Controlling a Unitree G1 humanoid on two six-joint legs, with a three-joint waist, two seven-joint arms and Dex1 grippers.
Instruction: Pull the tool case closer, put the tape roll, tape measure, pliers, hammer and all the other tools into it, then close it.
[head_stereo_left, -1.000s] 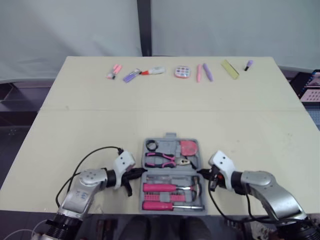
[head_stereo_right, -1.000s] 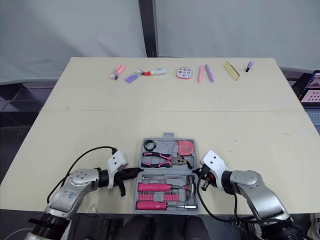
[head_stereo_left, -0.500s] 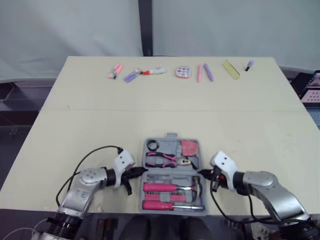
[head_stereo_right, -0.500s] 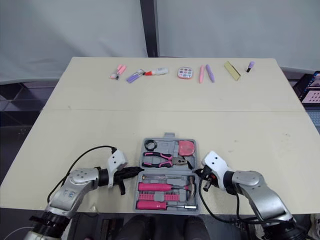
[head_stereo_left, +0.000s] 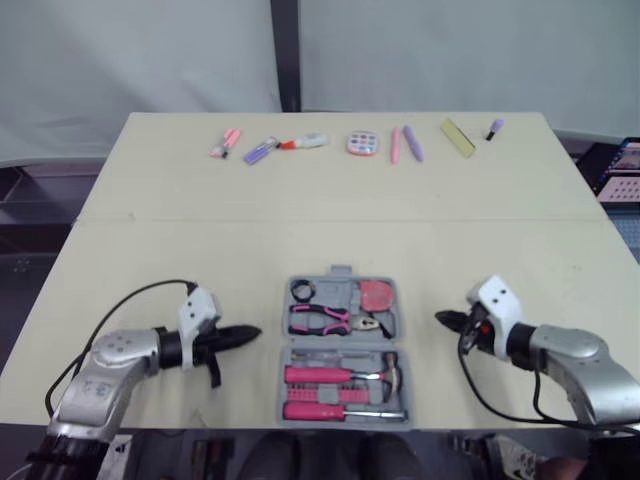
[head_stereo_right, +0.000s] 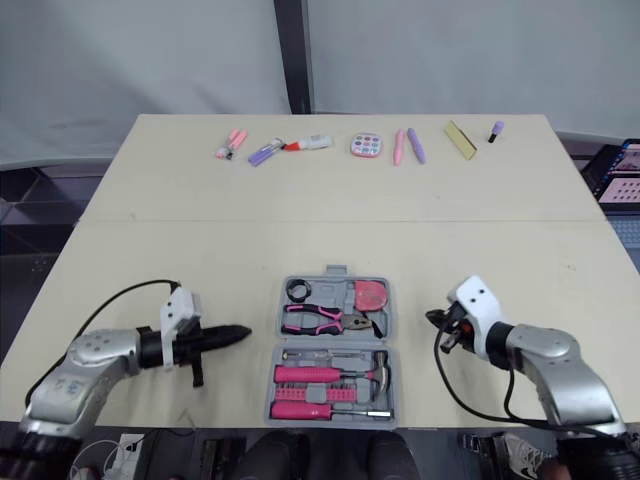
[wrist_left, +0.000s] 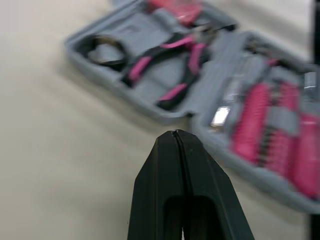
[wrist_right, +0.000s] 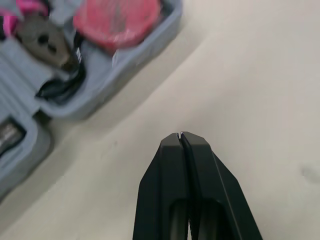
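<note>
**Head views:** case lies open and filled at the near edge, between left gripper and right gripper, both clear of it.

**Left wrist:** claw clenched, empty. If the pliers sit proud, closing may jam.

**Right wrist:** claw clenched, empty. A one-sided push could skew the case.

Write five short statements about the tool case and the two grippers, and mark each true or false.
1. The tool case lies open on the table. True.
2. The left gripper is clamped on the case's edge. False: its fingers are shut on nothing, and it sits apart from the case on the case's left side.
3. The pink-handled pliers lie in the case's far half. True.
4. The right gripper is wide open. False: its fingers are shut, and it sits to the right of the case without touching it.
5. A row of small items lies along the table's far edge. True.
</note>
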